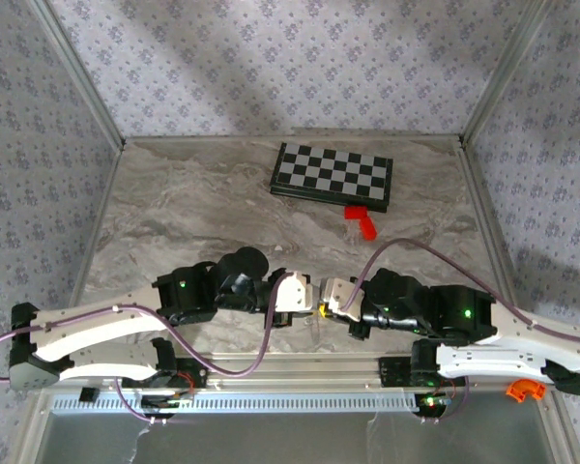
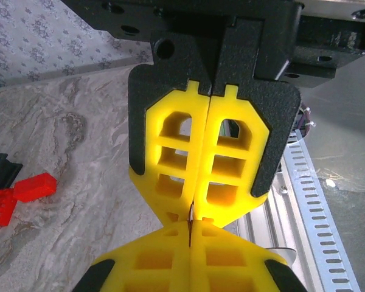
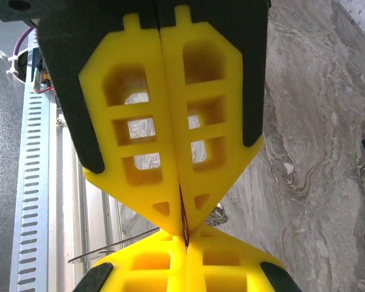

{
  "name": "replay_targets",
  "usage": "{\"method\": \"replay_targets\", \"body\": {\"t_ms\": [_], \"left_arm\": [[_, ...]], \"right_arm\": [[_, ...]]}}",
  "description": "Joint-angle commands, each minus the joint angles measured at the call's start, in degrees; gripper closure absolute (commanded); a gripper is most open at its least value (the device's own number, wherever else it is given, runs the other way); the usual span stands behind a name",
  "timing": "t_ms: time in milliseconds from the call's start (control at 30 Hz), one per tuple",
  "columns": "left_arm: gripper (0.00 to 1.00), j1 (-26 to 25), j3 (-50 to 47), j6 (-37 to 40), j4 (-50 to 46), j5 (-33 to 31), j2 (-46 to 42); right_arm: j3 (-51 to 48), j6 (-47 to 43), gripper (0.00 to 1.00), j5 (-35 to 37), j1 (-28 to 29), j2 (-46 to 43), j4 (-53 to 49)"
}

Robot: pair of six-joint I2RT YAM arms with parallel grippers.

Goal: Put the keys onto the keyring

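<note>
The left end effector [image 1: 314,304] and the right end effector [image 1: 330,307] meet tip to tip high over the near edge of the counter [image 1: 193,222], just ahead of the slotted metal rail [image 1: 271,400]. Both are closed, the 2 yellow pads of each pressed flat together.

In the left wrist view, a thin dark sliver [image 2: 189,220] lies in the seam exactly where the right end effector [image 2: 194,208] meets the left end effector [image 2: 190,230]. The right wrist view shows the same sliver [image 3: 183,214] running from the seam of the left end effector [image 3: 182,220] into that of the right end effector [image 3: 185,241]. I cannot tell whether it is key or ring, or which side grips it.

A small silvery beaded bit, seemingly the keyring [image 3: 218,213], peeks out just behind the left tip.

The chessboard [image 1: 333,176] and red block [image 1: 363,220] lie together, at the counter's far side.
</note>
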Motion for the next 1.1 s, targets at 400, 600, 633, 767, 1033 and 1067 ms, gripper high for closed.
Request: {"method": "replay_targets", "body": {"t_ms": [400,600,633,767,1033,1067], "left_arm": [[1.00,-0.30,-2.76,-3.35,12.65,4.67,-6.09],[1.00,-0.30,-3.96,-5.36,16.35,7.52,-6.69],[1.00,-0.30,-4.50,-5.80,17.58,7.93,-6.94],[1.00,-0.30,-6.16,-7.69,22.66,10.52,-7.92],[1.00,-0.32,-6.81,-9.38,26.21,12.49,-7.96],[1.00,-0.35,-7.06,-9.74,26.91,12.78,-7.95]], "right_arm": [[-4.41,1.89,0.70,-5.85,-0.11,-5.70,13.53],[-5.40,2.05,0.84,-6.17,-0.07,-6.25,15.13],[-5.54,2.16,0.86,-6.17,-0.11,-6.46,15.36],[-5.83,2.25,0.88,-6.26,-0.10,-7.29,15.75],[-7.54,2.42,0.76,-6.47,-0.06,-10.52,18.61],[-7.76,2.42,0.77,-6.61,-0.10,-10.74,18.97]]}}
